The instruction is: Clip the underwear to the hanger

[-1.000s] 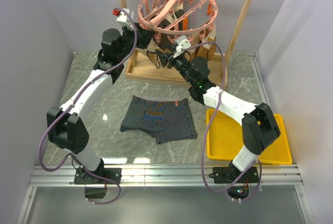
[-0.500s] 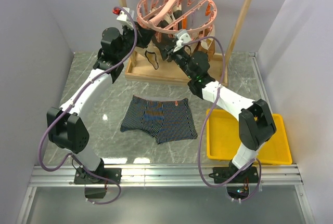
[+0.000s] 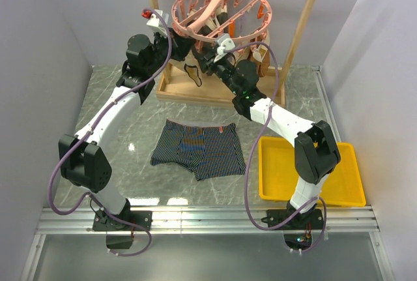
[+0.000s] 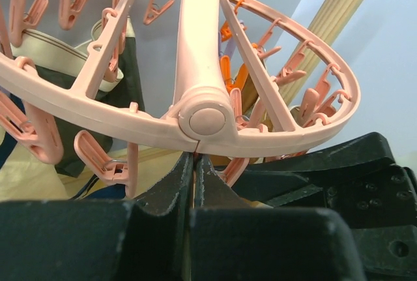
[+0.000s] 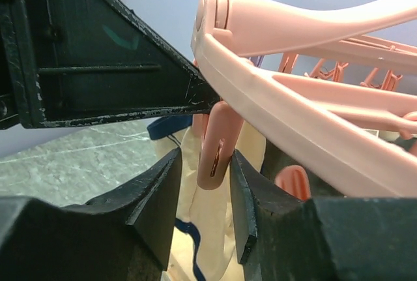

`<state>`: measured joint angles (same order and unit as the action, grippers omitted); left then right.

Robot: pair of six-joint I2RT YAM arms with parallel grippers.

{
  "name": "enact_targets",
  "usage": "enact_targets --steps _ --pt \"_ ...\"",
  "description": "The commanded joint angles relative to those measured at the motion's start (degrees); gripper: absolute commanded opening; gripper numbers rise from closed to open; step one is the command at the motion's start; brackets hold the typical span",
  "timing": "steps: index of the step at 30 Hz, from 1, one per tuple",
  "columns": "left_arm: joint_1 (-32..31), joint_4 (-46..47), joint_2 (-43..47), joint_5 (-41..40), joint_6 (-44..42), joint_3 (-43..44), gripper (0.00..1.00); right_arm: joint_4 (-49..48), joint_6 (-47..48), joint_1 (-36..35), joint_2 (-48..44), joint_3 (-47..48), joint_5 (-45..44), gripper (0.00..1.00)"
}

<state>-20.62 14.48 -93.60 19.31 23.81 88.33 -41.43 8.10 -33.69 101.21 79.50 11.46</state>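
Observation:
The underwear [image 3: 199, 150], navy with thin stripes, lies flat on the marble table between the two arms. The round pink hanger [image 3: 179, 20] hangs from the wooden rack. My left gripper [image 3: 176, 40] is up at its near-left rim. In the left wrist view the left gripper [image 4: 194, 158] is shut, its tips pinched on the underside of the hanger [image 4: 202, 115]. My right gripper [image 3: 204, 54] is under the ring's front. In the right wrist view the right gripper [image 5: 204, 154] is open round a dangling pink peg [image 5: 214, 141], with the right finger touching it and a gap on the left.
The wooden rack frame [image 3: 305, 27] and its base tray [image 3: 189, 90] stand at the back. A cream garment [image 5: 212, 235] and a dark one [image 3: 191, 72] hang from other pegs. A yellow tray [image 3: 309, 173] sits at the front right. Grey walls close in both sides.
My right gripper has risen and moved left to the hanger's front pegs, and its jaws have narrowed round one peg. The left gripper has closed fully at the rim. The underwear has not moved.

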Motion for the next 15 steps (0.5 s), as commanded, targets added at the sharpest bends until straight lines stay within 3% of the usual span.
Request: enact_targets --steps 1,4,6,7,8,10,15 --pt "-0.30 0.20 2.02 2.66 1.32 -0.27 0.00 -0.93 -0.71 0.38 -0.05 2.76 -0.21 0.43" --pt "-0.30 0.02 2.28 2.92 1.41 -0.53 0.00 -1.37 -0.98 0.38 -0.22 2.59 -0.48 0.36" --pt "-0.30 -0.24 2.55 3.54 1.58 -0.71 0.00 -1.02 -1.07 0.56 -0.14 2.85 0.22 0.22" --pt "-0.21 -0.33 2.63 3.89 1.50 -0.79 0.10 -0.59 -1.07 0.73 -0.05 3.28 0.40 0.05" --pt "0.14 -0.42 2.98 5.55 1.59 -0.88 0.17 -0.32 -1.41 0.73 -0.13 3.55 0.58 0.00" --pt "1.02 0.46 3.77 7.31 2.72 -2.02 0.37 0.47 -1.94 1.00 -0.31 4.08 1.54 0.00" --pt "4.62 1.51 5.97 13.54 5.02 -3.78 0.48 2.23 -3.97 2.05 -0.75 4.78 4.44 0.00"
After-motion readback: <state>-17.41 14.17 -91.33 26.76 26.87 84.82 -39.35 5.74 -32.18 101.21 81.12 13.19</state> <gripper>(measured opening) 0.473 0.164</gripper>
